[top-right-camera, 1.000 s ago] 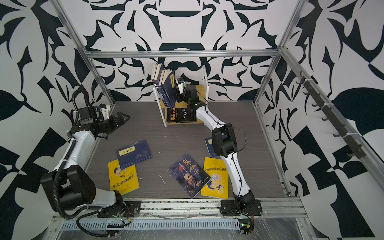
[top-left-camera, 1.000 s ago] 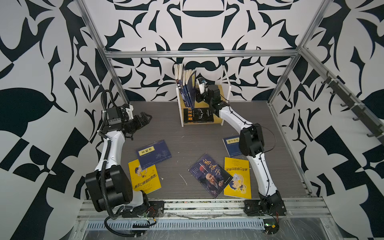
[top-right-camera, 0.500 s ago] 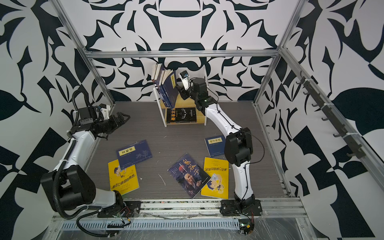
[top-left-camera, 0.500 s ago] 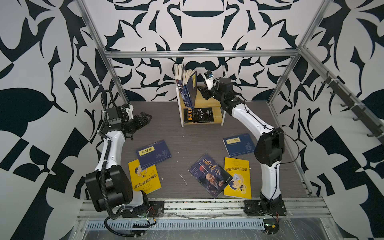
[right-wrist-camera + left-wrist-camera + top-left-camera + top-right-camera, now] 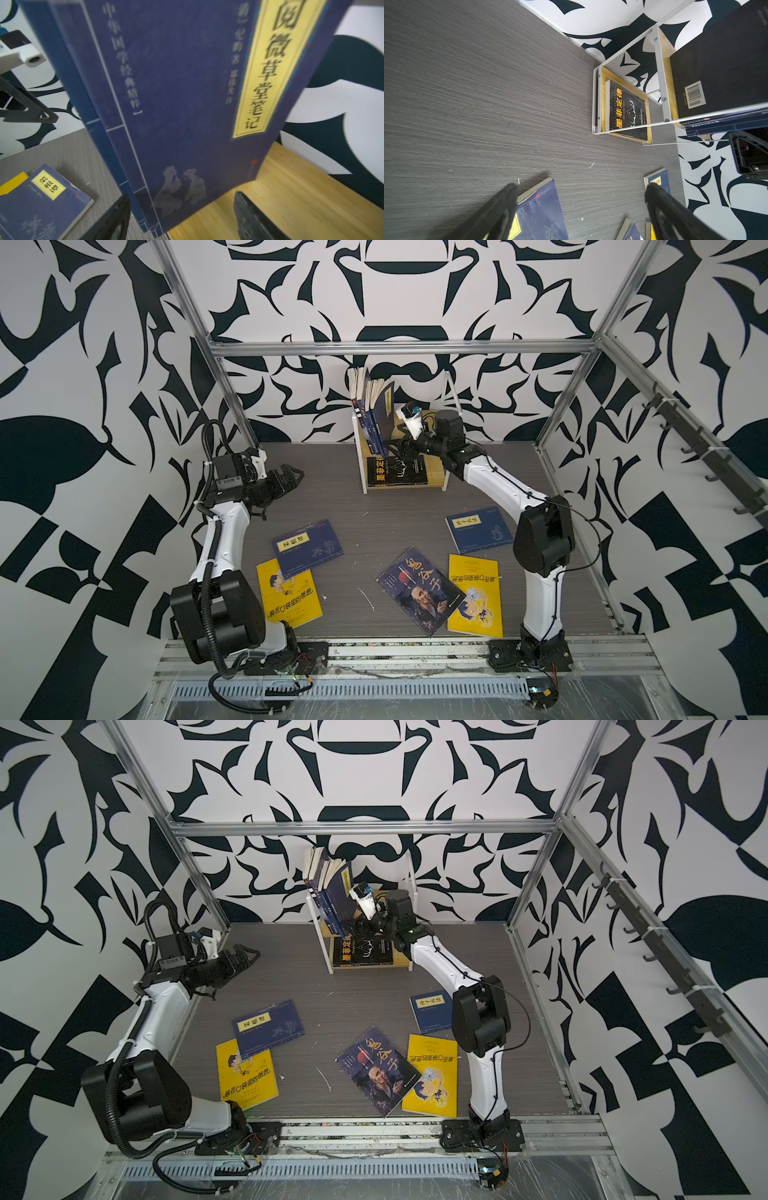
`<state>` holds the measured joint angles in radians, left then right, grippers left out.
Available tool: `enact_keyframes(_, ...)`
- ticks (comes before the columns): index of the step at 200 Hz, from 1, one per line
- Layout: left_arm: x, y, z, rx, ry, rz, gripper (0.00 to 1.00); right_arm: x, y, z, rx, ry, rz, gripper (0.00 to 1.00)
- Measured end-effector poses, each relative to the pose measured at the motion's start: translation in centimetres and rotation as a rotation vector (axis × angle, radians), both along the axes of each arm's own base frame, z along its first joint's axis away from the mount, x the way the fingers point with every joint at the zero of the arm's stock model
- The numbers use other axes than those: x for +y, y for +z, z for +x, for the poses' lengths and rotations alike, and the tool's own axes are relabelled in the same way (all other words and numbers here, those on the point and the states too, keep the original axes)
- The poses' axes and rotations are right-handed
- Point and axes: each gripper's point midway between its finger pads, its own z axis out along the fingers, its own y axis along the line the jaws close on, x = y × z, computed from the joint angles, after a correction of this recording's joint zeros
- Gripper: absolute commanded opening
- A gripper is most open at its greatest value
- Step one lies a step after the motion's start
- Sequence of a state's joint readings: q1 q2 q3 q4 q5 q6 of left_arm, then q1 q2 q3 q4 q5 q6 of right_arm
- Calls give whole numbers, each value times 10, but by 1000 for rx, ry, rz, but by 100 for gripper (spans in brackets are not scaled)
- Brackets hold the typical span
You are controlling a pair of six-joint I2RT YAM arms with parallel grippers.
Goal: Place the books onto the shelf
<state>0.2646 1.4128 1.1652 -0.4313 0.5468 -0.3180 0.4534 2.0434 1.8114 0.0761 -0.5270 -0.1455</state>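
The shelf (image 5: pixel 436 475) (image 5: pixel 400 958) stands at the back middle, with several navy books (image 5: pixel 376 414) (image 5: pixel 332 894) leaning on its upper board. My right gripper (image 5: pixel 395 444) (image 5: pixel 353 928) is open just beside them; in its wrist view the nearest navy book (image 5: pixel 187 104) stands on the wood (image 5: pixel 291 197) with its lower edge between the spread fingers (image 5: pixel 116 218), untouched. On the table lie two navy books (image 5: pixel 307 547) (image 5: pixel 478 527), two yellow ones (image 5: pixel 289 596) (image 5: pixel 476 596) and a portrait book (image 5: pixel 419 591). My left gripper (image 5: pixel 291 477) (image 5: pixel 581 207) hovers open and empty at the left.
A black book with yellow characters (image 5: pixel 395 470) (image 5: pixel 627 108) lies flat on the shelf's lower board. Metal cage posts (image 5: pixel 232 398) and patterned walls close in the table. My right arm's elbow (image 5: pixel 480 1019) covers part of the right navy book.
My right gripper has opened beside the navy books, which still lean on the upper board. Its elbow has swung outward to the right. The left arm has not moved.
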Motion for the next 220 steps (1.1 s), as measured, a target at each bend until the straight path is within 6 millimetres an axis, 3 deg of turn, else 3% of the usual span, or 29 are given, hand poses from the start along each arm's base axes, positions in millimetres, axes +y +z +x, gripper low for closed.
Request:
enact_keyframes(53,1,0,0,0,2,0,100,11,-31,6,68,61,20,75)
enact_keyframes(97,2,0,0,0,4,0,100,11,-33,2,74,92,17,79)
enact_keyframes(127,2,0,0,1,4,0,100,14,-36,-6,75,134,4,90)
enact_keyframes(155,2,0,0,1,4,0,100,16,-34,-13,73,176,5,91)
enact_keyframes(178,2,0,0,0,4,0,100,17,-32,-15,74,189,11,89)
enact_keyframes(220,2,0,0,0,4,0,100,18,-21,-11,65,174,38,76)
